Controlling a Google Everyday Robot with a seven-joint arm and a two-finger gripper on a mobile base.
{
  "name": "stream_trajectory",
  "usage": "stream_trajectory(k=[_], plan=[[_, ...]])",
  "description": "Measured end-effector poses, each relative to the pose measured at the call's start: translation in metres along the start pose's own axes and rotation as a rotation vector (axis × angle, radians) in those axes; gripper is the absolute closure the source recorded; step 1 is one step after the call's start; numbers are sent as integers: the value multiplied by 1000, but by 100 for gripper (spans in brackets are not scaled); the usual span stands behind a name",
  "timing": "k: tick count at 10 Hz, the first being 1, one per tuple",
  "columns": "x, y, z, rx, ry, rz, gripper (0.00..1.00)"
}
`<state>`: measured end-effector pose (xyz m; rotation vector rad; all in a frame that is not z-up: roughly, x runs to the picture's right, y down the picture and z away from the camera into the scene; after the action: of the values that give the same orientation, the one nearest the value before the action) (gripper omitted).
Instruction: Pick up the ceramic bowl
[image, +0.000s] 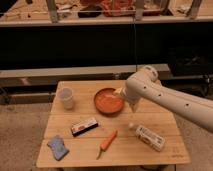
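Observation:
The ceramic bowl (107, 100) is wide, shallow and orange-red inside. It sits on the wooden table (165, 122), about mid-width towards the back. My white arm (170, 100) reaches in from the right. My gripper (120, 92) is at the bowl's right rim, mostly hidden by the wrist.
A small translucent white cup (67, 98) stands at the back left. A dark flat packet (84, 126), a carrot (107, 142), a blue sponge (58, 147) and a white bottle lying on its side (148, 136) are on the front half. A dark shelf unit (100, 45) stands behind the table.

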<state>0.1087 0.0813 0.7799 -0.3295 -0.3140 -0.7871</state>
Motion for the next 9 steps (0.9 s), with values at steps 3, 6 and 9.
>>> stream_trajectory(k=[3, 6, 9], plan=[[-2, -4, 12, 11, -21, -48, 20], [-1, -4, 28, 17, -39, -84, 20], [-3, -2, 48, 10, -62, -93, 20]])
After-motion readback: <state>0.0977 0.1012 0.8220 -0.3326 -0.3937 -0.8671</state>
